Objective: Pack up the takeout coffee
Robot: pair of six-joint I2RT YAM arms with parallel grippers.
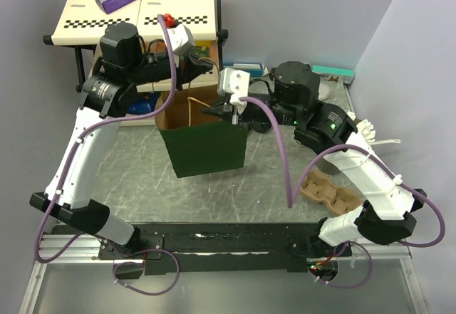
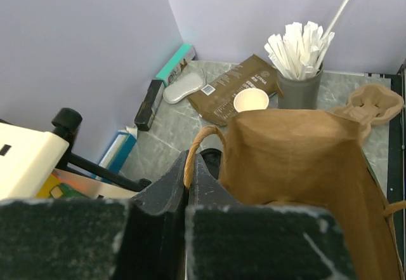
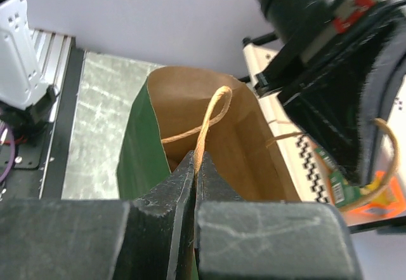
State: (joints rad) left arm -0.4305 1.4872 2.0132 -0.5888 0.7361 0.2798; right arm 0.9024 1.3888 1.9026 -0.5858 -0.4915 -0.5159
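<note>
I have both arms up at the green paper bag (image 1: 206, 147), which hangs upright above the table (image 1: 114, 179) between them with its mouth spread open and its brown inside showing. The left fingers (image 2: 189, 188) are shut tight on the far twine handle (image 2: 204, 128). In the left wrist view the loop rises straight out of the seam between the two pads and arches over to the bag's rim. The right fingers (image 3: 195, 177) are likewise clamped on the near handle (image 3: 207, 118), with the twine standing up from between them and curling back toward the bag's front wall. From above, the two wrists sit on opposite sides of the bag's mouth, the left one behind it and the right one at its right corner.

The cup (image 2: 251, 100) is outside the bag. It stands upright on the table beyond the bag's far edge, open mouth up, just beside the grey tumbler (image 2: 298, 91) of white sticks and to its left in the left wrist view. It sits at the edge of a flat brown pouch (image 2: 219, 96), and I cannot tell whether it rests on the pouch or only touches it. The overhead view hides the cup behind the right arm. The moulded cup tray (image 1: 329, 191) lies flat on the table under the right forearm, well apart from the cup
</note>
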